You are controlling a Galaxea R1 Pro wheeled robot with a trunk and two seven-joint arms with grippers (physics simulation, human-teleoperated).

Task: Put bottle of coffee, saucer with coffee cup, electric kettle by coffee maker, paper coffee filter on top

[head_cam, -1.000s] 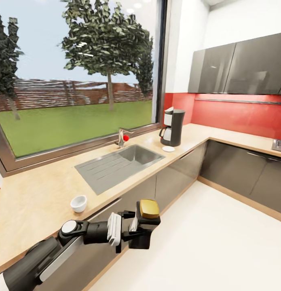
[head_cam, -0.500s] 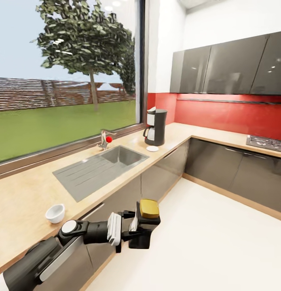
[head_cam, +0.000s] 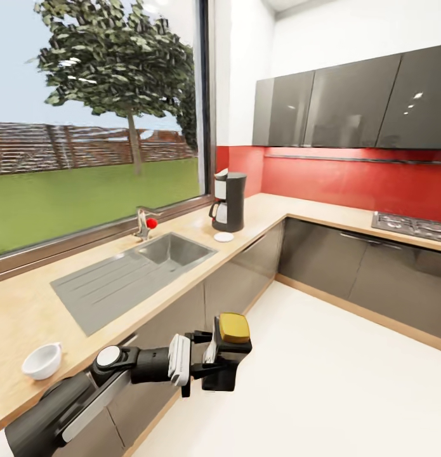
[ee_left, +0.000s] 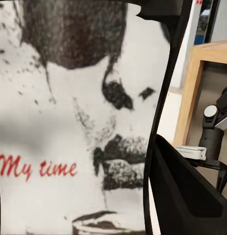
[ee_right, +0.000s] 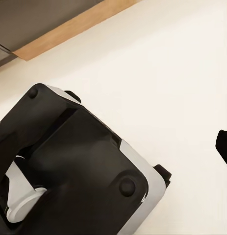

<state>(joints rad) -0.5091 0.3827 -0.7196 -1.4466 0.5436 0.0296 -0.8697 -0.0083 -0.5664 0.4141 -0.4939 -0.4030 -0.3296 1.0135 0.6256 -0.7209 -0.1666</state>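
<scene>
1. Gripping the bottle of coffee (head_cam: 228, 355), the left gripper (head_cam: 210, 363) holds it out over the floor (head_cam: 322, 381), in front of the lower cabinet fronts (head_cam: 242, 279) and clear of the worktop.
2. The bottle is a dark jar with a yellow-tan lid facing up; in the left wrist view its white label (ee_left: 74, 122) shows a black ink-style print and red script reading "My time", with a dark finger (ee_left: 184, 196) just beside it.
3. The right gripper's state cannot be told; the right wrist view shows the robot's black and silver base (ee_right: 74, 166) on the pale floor.
4. The kitchen countertop (head_cam: 30, 304) is light tan wood grain, L-shaped, with a grey inset sink (head_cam: 128, 270) and a tap (head_cam: 143, 223) under a large window (head_cam: 93, 114).
5. The coffee maker (head_cam: 228, 202) stands upright on the counter beyond the sink — dark grey, with something white at its top.
6. The saucer (head_cam: 224, 237) lies flat just in front of the machine.
7. The coffee cup (head_cam: 41, 362) sits on the near counter edge, well apart from the saucer.
8. A red backsplash (head_cam: 347, 181), glossy dark wall cabinets (head_cam: 347, 105) and a hob (head_cam: 410, 225) occupy the far run.
</scene>
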